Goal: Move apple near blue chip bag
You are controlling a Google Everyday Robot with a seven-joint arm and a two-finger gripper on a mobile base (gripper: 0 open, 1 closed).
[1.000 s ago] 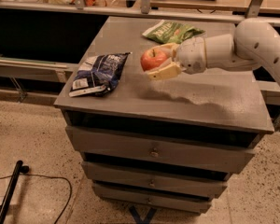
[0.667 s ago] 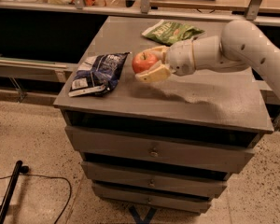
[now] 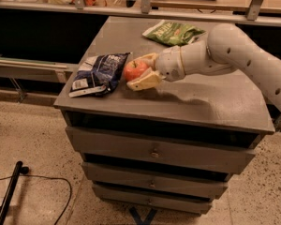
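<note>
A: Holding the apple low over the grey cabinet top, just beside the right edge of the blue chip bag.

B: Pinched by the gripper, closed on the fruit from both sides, with one tan finger behind and above and the other in front and below.

A: Touching the surface yet?

B: Cannot tell from here. Looks very near it, though.

A: So, how to finish this well?

B: Lower straight down until settled, then ease the fingers apart slowly and pause before pulling away. Round, so likely to roll if nudged on release. Then back out to the right, along the line of the arm, away from the bag.

A: No need to push further left?

B: None, by the look of it. Close enough as placed, and going further risks crumpling the bag or shoving it toward the left edge.

A: Anything else around?

B: Green snack bag at the far side of the top, well apart, behind the arm and not in the path. Drawers below, shut. Black cable on the floor at lower left, far from the work.
</note>
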